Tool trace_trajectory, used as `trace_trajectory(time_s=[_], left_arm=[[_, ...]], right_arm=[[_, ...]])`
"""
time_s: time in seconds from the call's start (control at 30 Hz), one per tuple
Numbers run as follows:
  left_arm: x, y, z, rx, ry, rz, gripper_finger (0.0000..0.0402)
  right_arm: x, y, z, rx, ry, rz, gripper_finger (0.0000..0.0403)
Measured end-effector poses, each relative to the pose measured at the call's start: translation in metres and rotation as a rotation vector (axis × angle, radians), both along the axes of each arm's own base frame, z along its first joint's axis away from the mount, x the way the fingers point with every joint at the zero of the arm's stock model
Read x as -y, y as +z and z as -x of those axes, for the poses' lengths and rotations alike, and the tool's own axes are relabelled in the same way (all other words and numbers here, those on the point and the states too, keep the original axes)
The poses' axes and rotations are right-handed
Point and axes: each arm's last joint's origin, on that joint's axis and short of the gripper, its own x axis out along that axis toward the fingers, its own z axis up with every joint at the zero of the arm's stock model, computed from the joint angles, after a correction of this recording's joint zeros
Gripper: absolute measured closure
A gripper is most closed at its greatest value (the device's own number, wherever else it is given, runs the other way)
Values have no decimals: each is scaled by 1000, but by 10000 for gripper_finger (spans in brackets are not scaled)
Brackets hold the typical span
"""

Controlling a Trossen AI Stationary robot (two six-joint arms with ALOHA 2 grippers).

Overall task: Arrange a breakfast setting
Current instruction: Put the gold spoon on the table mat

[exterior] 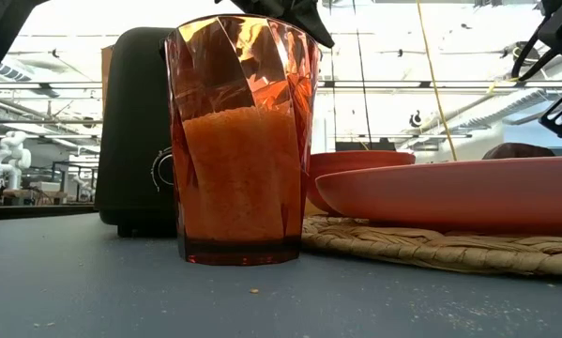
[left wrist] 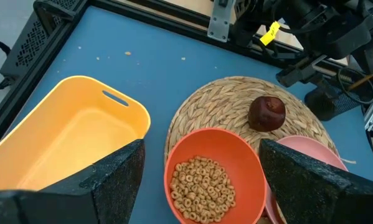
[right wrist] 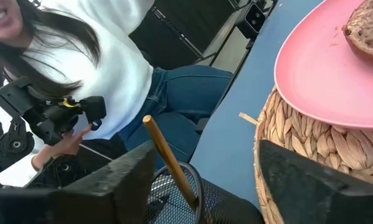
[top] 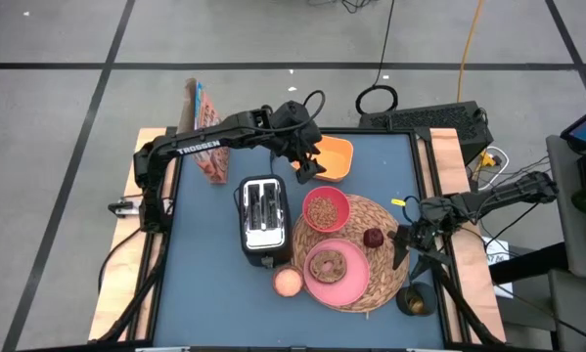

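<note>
The round woven placemat (top: pixel 363 256) lies on the blue table. On it rest a flat pink plate (top: pixel 343 282) with the brown ring-shaped bread (top: pixel 327 262), a smaller orange-red bowl (top: pixel 326 208) of cereal rings at its far left edge, and a small dark-red fruit (top: pixel 373 238). My left gripper (left wrist: pixel 202 180) hangs open in the air above the bowl (left wrist: pixel 212 177) and the yellow bin (left wrist: pixel 68 140), touching nothing. My right gripper (right wrist: pixel 214 180) stands open at the placemat's right edge (right wrist: pixel 311 149), the top of a wooden stick between its fingers.
A black toaster (top: pixel 263 220) stands left of the placemat, with a glass of orange drink (top: pixel 287 282) at its near side. A yellow bin (top: pixel 334 156) sits at the far side. A mesh cup with a wooden stick (right wrist: pixel 174 174) stands near right. A person (right wrist: pixel 111 74) stands beside the table.
</note>
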Motion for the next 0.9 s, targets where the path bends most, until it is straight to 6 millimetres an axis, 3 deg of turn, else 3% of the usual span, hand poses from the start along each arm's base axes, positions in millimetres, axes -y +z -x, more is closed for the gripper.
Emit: trace_trajectory(time_s=[0.43,0.9], left_arm=[[0,0,0,0,-1,-1,82],[0,0,0,0,-1,-1,82]], right_arm=[[-1,1,1,-64,37,-52,285],[-1,2,1,-60,36,-64,363]])
